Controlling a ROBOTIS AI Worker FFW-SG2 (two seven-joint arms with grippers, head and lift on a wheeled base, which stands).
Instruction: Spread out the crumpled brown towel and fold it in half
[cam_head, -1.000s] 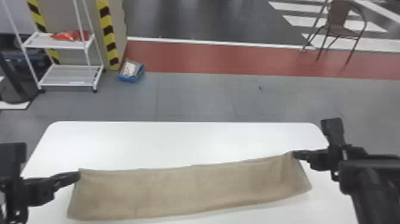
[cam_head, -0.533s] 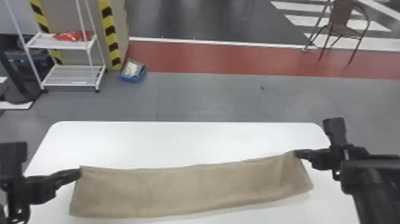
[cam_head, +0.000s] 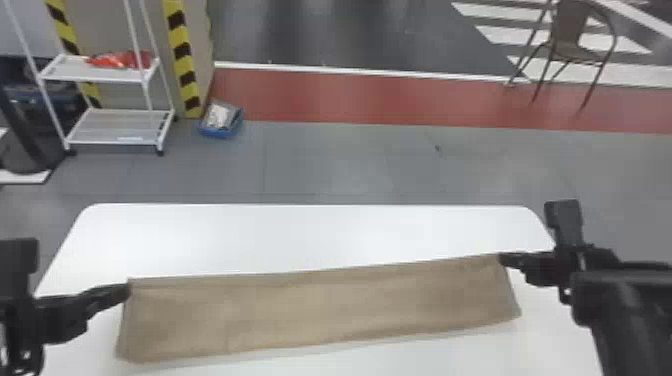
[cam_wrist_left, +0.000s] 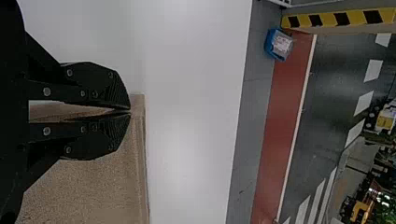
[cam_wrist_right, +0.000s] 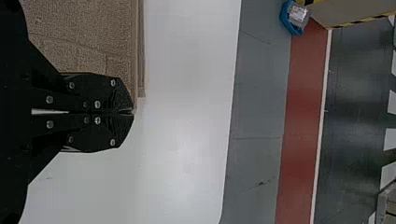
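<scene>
Brown towel (cam_head: 320, 307) looks spread on the worktop (cam_head: 310, 235), 2 corners gripped by the left pincer (cam_wrist_left: 129, 111) and right pincer (cam_wrist_right: 133, 112). Half-fold can't be confirmed; release is left to be done.

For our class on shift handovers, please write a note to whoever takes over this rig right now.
Left tool: closed on the brown towel at its far left corner.
Right tool: closed at the far right corner; whether it pinches cloth is unclear.
Towel: a long strip across the white table.
Done: crumples opened out; the strip looks fairly smooth.
Left: I can't tell if it is already doubled, so check the layers, finish the fold if needed, then release.
</scene>
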